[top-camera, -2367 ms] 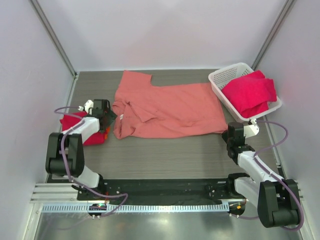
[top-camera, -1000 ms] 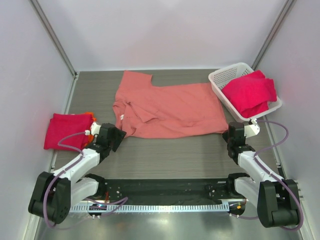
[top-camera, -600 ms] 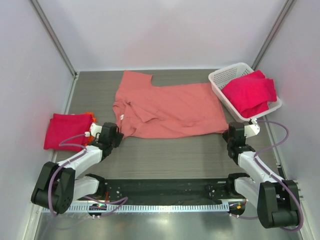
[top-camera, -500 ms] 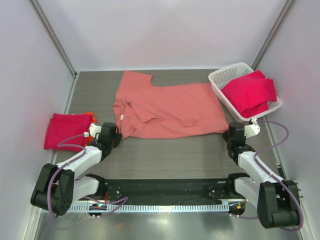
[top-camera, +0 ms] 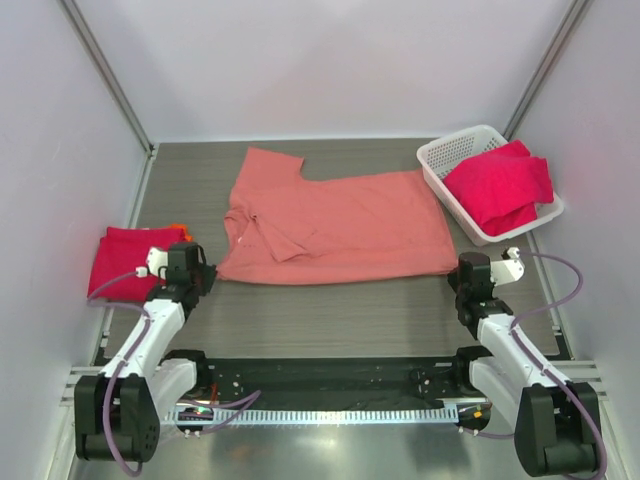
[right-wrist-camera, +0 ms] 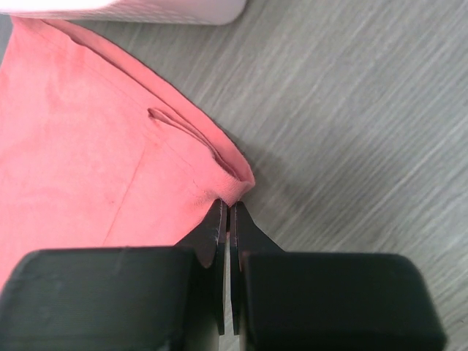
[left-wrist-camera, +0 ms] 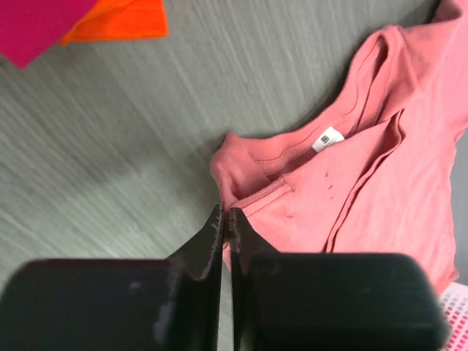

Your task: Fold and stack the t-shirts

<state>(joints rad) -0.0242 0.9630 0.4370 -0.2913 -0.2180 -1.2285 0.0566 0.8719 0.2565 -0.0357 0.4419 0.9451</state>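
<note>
Pinching salmon t-shirt [top-camera: 340, 225] | left gripper [left-wrist-camera: 225, 219]: clamped, shoulder edge | right gripper [right-wrist-camera: 227, 212]: clamped, hem

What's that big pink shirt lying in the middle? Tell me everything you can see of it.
The salmon-pink soft cloth t-shirt lies spread nearly flat across the grey wood-grain table, neck to the left, hem to the right. A small white label shows inside the collar, and a fold of cloth lies over the chest. The left gripper pinches its edge near the collar; the right gripper pinches a hem corner.
</note>
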